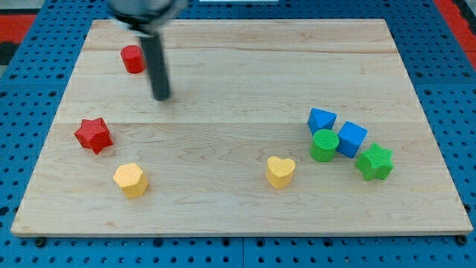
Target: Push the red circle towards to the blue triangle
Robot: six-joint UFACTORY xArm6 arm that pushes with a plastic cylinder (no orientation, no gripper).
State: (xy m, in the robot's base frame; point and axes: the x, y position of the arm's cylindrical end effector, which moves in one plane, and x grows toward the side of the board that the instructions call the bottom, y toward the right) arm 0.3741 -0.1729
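Note:
The red circle (133, 59) stands near the view's top left of the wooden board (238, 45). The blue triangle (321, 119) lies at the view's right, touching a green circle (324, 145). My tip (161, 97) is on the board just right of and below the red circle, apart from it, and far left of the blue triangle.
A blue cube (351, 139) and a green star (375, 162) sit beside the green circle. A red star (93, 135) and a yellow hexagon (131, 179) lie at the view's left. A yellow heart (280, 171) sits low in the middle.

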